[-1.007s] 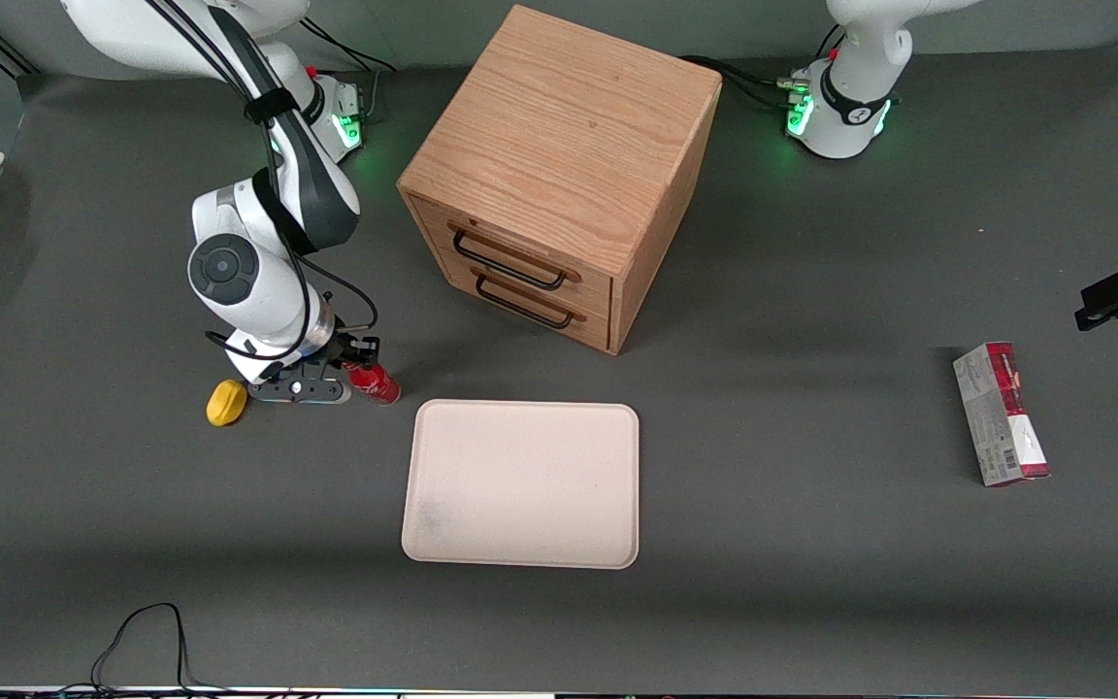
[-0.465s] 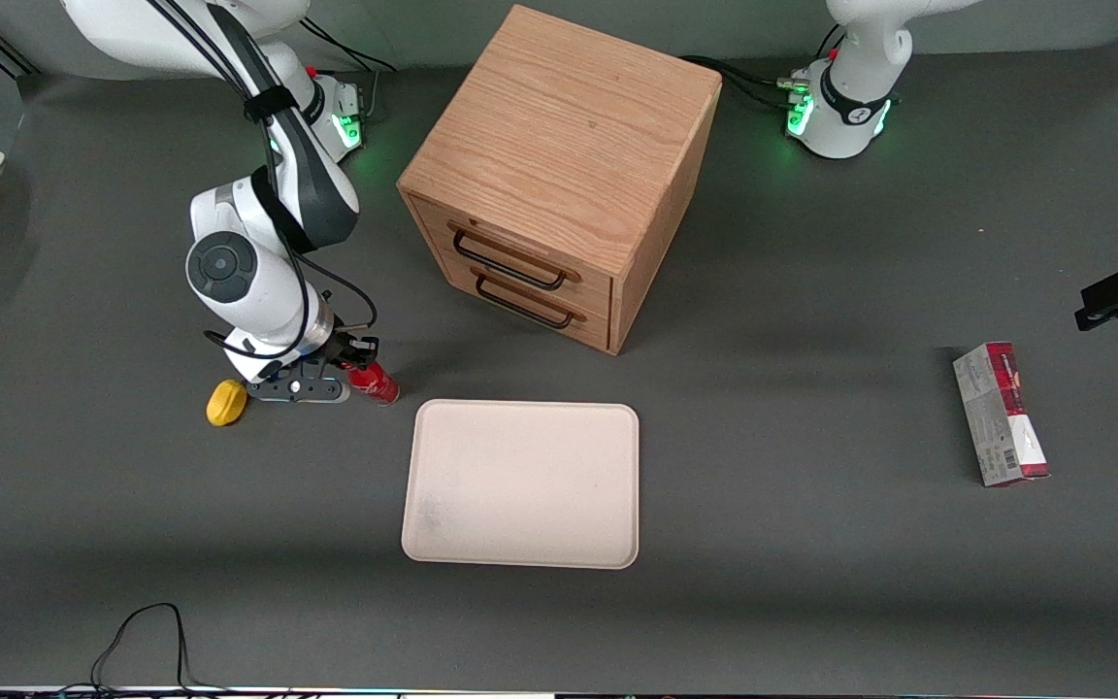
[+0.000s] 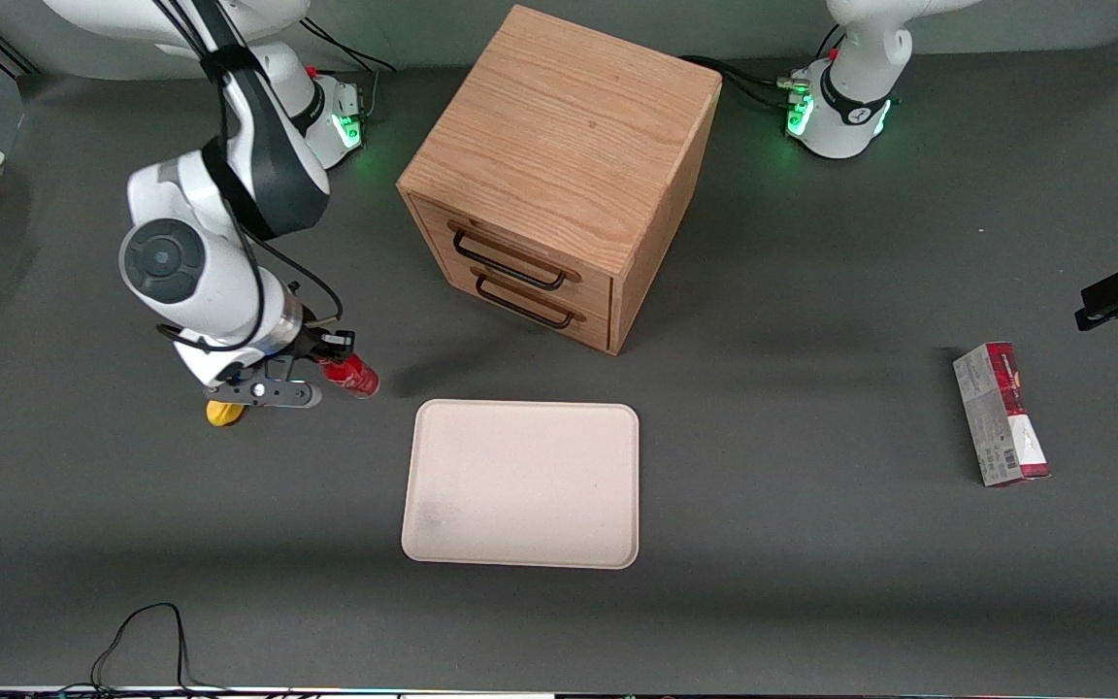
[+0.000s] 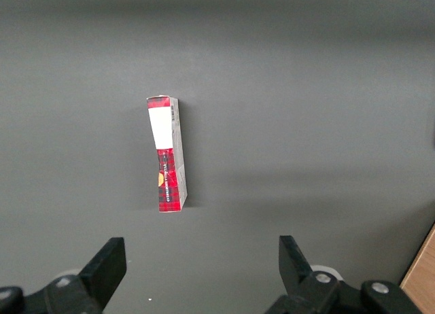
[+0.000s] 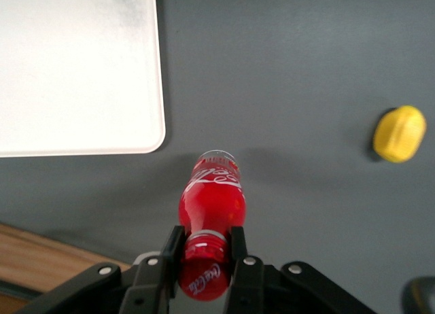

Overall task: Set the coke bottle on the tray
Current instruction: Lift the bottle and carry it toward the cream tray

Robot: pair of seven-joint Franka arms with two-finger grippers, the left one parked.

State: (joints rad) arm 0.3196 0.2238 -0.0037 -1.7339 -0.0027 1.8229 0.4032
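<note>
Lifting off the mat, your gripper (image 3: pixel 334 361) now carries the coke bottle (image 3: pixel 350 376) clamped at its neck, jaws pinching just under the cap; a second ago it sat lower beside the yellow lump (image 3: pixel 221 414). You've got it airborne but short of the tray (image 3: pixel 520 483), so judge the carry toward the tray as next.

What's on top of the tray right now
Nothing: the tray lies bare. The coke bottle is clamped at its neck by the gripper, above the table beside it.
</note>
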